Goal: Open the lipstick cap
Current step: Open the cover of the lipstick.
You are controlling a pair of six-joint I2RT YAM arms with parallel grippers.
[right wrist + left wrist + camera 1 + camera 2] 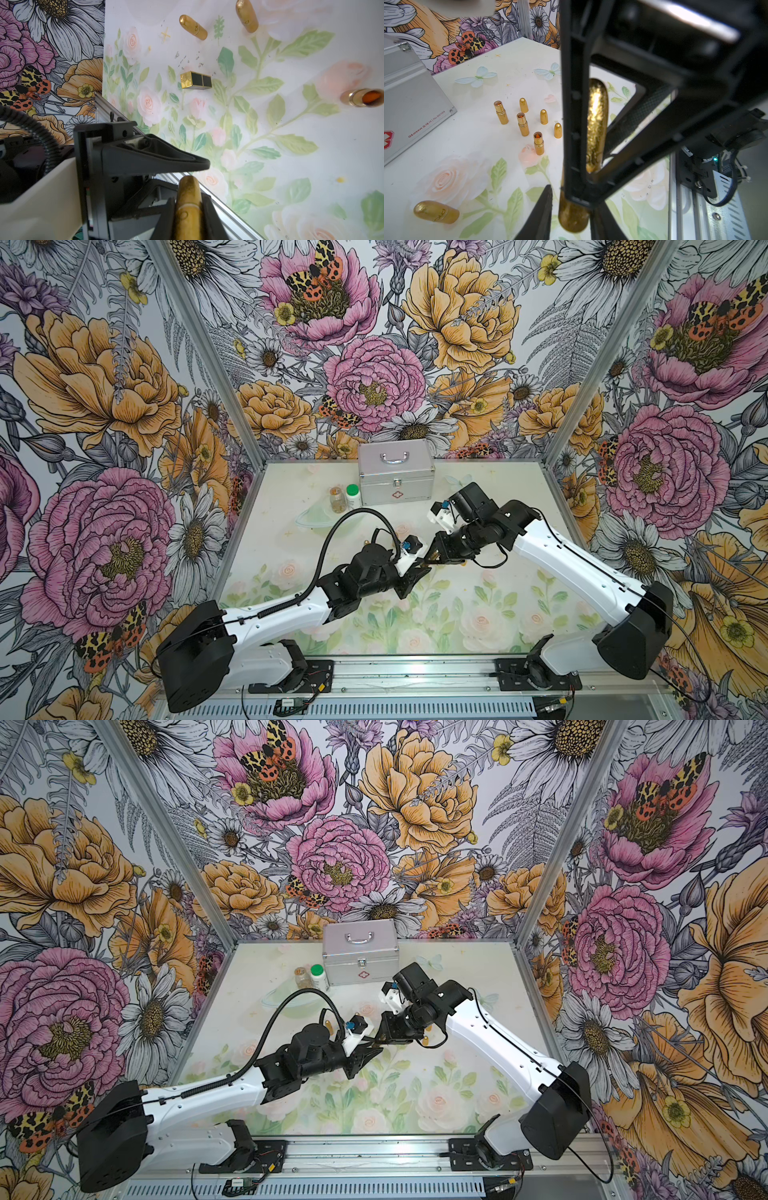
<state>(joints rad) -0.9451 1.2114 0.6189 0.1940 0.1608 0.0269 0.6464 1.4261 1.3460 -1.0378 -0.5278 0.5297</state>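
One gold lipstick (188, 195) spans both jaws, above the counter (478, 605).
Right jaws clamp one end; left jaws nearly closed round the other, contact unclear. Axis runs jaws-to-jaws; open counter beneath.

Lipstick (597, 124): gold, glittery capsule, both ends rounded.
Cap (186, 220): on and closed; a thin pale seam rings the tube just beyond it in the right wrist view.
Pose: roughly level, in the air.
Place: between the two grippers; the right gripper (188, 198) clamps one half, and the other rounded end sits between the left gripper (573, 207) fingers, contact there unclear.
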